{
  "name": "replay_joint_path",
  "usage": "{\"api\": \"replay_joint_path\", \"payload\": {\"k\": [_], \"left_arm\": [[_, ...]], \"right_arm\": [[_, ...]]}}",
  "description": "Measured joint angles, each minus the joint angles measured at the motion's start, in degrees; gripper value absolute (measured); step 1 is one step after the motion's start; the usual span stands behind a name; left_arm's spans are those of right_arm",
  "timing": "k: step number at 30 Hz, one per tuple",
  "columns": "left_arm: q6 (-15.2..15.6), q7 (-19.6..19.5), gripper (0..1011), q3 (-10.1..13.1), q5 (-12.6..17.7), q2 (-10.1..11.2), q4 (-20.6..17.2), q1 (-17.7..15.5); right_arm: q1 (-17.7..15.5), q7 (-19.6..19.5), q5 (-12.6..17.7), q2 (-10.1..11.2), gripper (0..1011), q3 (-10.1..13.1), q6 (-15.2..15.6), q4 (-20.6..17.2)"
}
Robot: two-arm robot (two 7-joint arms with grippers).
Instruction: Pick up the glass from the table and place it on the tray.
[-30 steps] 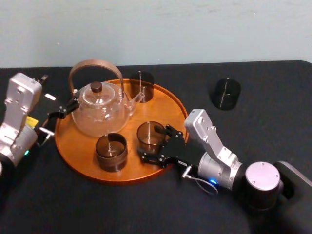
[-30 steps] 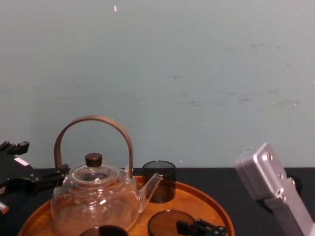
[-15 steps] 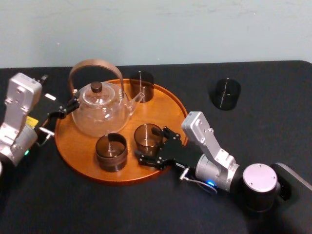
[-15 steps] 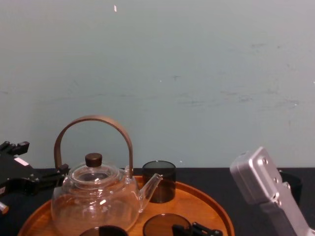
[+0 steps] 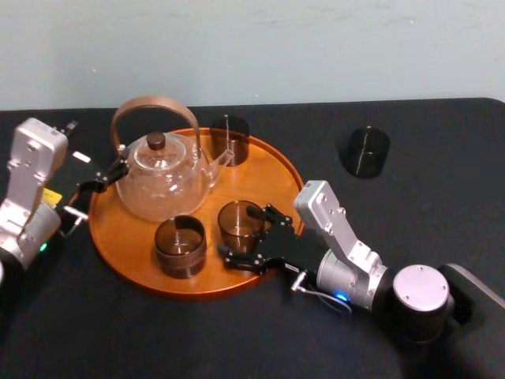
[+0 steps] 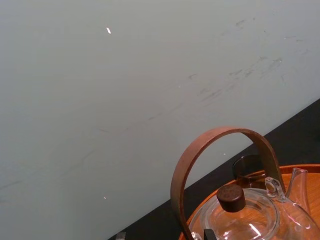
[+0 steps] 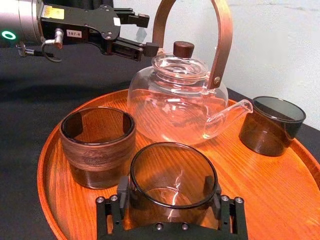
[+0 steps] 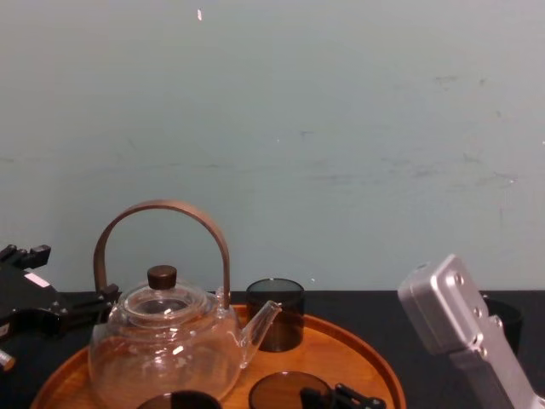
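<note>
The right gripper (image 7: 170, 194) reaches over the tray's (image 5: 126, 237) near-right rim, its fingers (image 7: 123, 192) set on opposite sides of the clear glass (image 7: 172, 167) but not gripping it. The clear glass stands upright inside the tray, in the near-right part, its base on the tray floor. A wood-banded glass (image 5: 180, 246) sits just beside it on the tray, the teapot (image 5: 162, 180) farther in, a smoky glass (image 5: 229, 138) at the tray's far rim. A dark glass (image 5: 365, 150) stands on the desk (image 5: 237, 332) well off the tray's right. The left gripper (image 7: 150, 35) hangs at the tray's left rim, fingers apart.
</note>
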Motion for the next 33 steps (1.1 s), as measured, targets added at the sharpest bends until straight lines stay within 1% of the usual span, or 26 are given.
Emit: {"api": "replay_joint_path", "payload": {"k": [2,7,11,18,26,33], "left_arm": [[0.0,0.0,1009,0.0,0.0,0.0,0.0,0.0],[0.0,0.0,1009,0.0,0.0,0.0,0.0,0.0],[0.0,0.0,1009,0.0,0.0,0.0,0.0,0.0],[0.0,0.0,1010,0.0,0.0,0.0,0.0,0.0],[0.0,0.0,1010,0.0,0.0,0.0,0.0,0.0],[0.0,0.0,1009,0.0,0.0,0.0,0.0,0.0]], "right_arm": [[0.0,0.0,0.0,0.0,1002,0.0,0.0,0.0],[-0.2,0.1,0.2,0.2,1002,0.1,0.1,-0.3],[-0.7,0.5,0.8,0.7,1002,0.3,0.5,-1.2],[-1.4,0.7,1.1,1.5,1002,0.4,1.4,-2.8],[-3.3,0.0,1.7,3.0,1002,1.0,2.6,-5.4],[-5.8,-1.0,2.3,4.7,1002,2.2,2.9,-8.1]]}}
